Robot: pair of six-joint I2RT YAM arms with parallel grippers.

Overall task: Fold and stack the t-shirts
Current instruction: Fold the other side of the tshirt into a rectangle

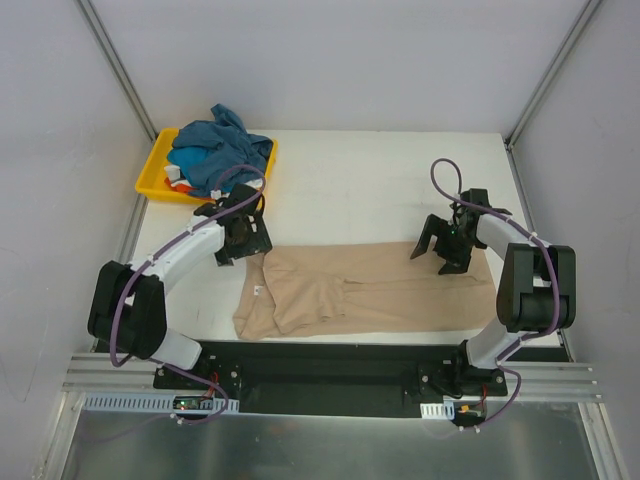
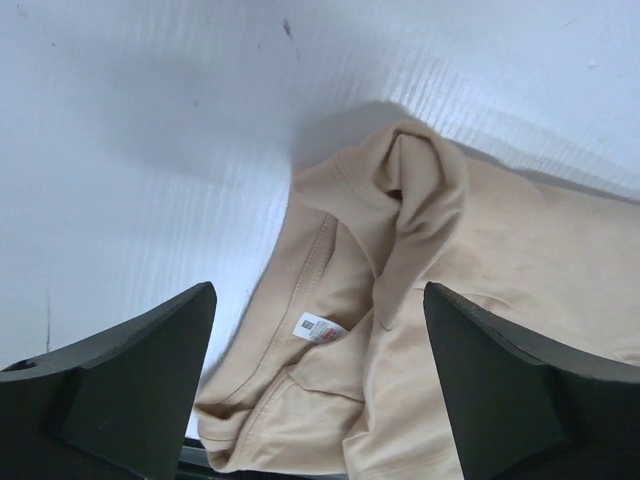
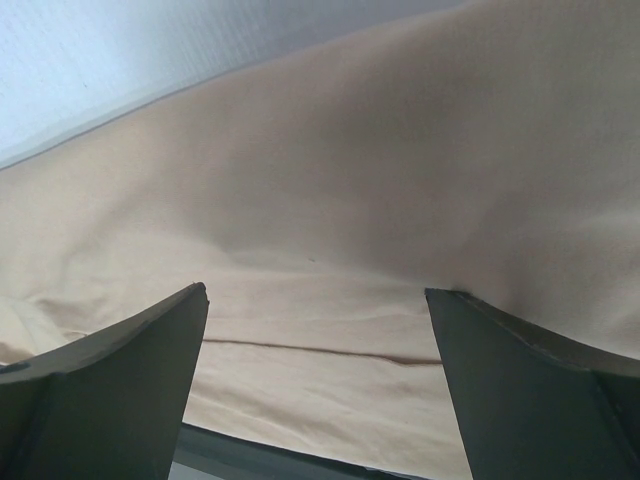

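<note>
The only label in sight is a small white neck label (image 2: 318, 328) sewn inside the collar of the beige t-shirt (image 1: 370, 290). It carries a red mark and some tiny dark print, too small to read. No other writing can be made out.

The left end effector (image 1: 243, 236) hangs over the far left end of the beige t-shirt. In the left wrist view its two dark fingers (image 2: 130, 385) stand wide apart with nothing gripped between them. The collar and label lie below in the gap. The tips do not touch the cloth.

The right end effector (image 1: 445, 245) hovers at the shirt's far right edge, its jaws likewise spread wide and holding nothing. Its fingers (image 3: 110, 385) frame smooth beige cloth with a thin seam (image 3: 320, 352) running across it.

The beige t-shirt lies stretched sideways across the near half of the white counter (image 1: 380, 185), between the two arms. Its collar is to the left, with a bunched fold beside it. The teal-blue t-shirt (image 1: 215, 150) is heaped in the yellow tray (image 1: 150, 183) at the counter's far left corner, spilling over the far rim. Scraps of white and orange-red cloth (image 1: 178, 178) peek out beneath it.
</note>
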